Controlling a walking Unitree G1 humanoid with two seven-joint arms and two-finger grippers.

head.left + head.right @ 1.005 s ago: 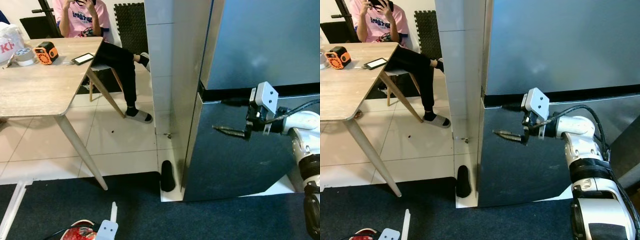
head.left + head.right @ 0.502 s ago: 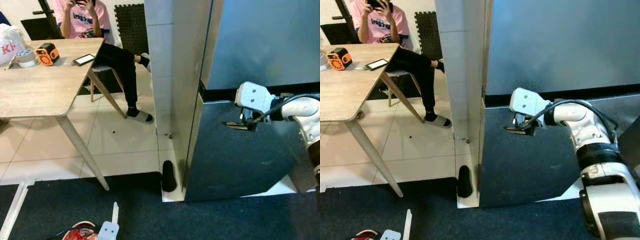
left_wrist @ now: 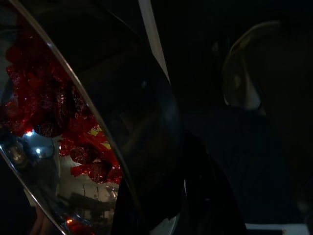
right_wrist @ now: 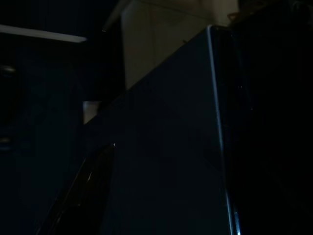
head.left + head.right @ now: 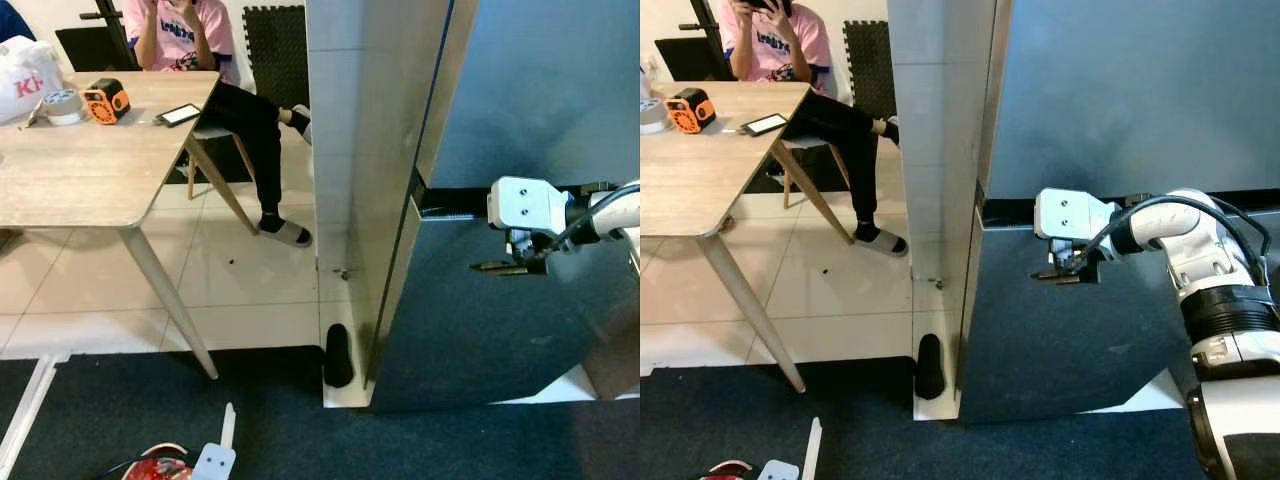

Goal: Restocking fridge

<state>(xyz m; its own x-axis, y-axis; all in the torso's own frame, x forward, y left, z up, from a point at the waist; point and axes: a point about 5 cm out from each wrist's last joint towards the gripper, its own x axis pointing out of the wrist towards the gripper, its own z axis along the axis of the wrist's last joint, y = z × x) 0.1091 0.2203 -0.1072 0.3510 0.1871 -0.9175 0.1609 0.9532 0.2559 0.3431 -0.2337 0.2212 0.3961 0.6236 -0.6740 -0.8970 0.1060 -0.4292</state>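
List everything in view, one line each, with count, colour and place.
fridge: one, grey-blue, right, lower door swung ajar.
tiled pillar: one, white, left of fridge.
table: one, light wood, left.
tape measure: one, orange, on table.
phone: one, on table's edge.
tape roll: one, pale, on table.
person: one, pink shirt, seated behind table.
rug: one, dark, foreground.
right gripper: black fingers, at lower door's top edge.
left gripper: low, beside a red packet.

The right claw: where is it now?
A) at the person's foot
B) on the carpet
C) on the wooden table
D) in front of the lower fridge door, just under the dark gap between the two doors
D: the right claw is held against the lower fridge door, just below the dark gap.
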